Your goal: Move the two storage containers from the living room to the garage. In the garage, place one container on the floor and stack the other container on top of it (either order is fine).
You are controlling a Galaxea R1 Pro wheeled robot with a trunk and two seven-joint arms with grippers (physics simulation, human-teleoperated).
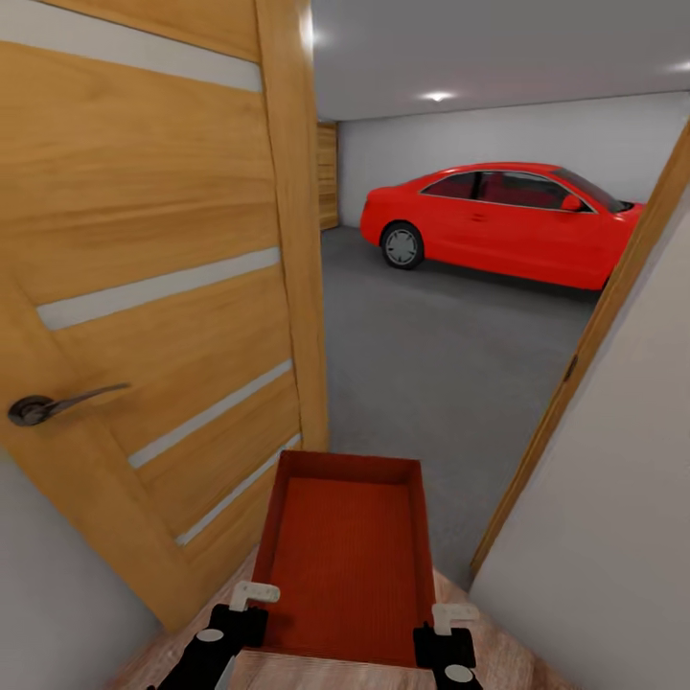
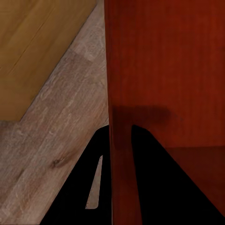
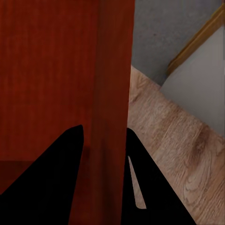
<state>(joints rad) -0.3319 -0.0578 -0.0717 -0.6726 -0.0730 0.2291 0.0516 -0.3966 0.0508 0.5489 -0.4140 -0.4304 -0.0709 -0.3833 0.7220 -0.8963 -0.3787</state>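
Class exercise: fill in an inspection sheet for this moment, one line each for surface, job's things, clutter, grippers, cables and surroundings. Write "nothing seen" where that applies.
Surface: light wood-plank flooring under the robot; dark grey concrete floor beyond the doorway.
Job's things: one orange-red storage container, empty, carried level in front of the robot at the garage threshold.
Clutter: nothing seen.
Grippers: left gripper clamps the container's left wall, one finger either side; right gripper clamps the right wall the same way.
Cables: nothing seen.
Surroundings: open wooden door with a lever handle on the left, door frame on the right, red car parked by the white far wall, ceiling spotlights lit.
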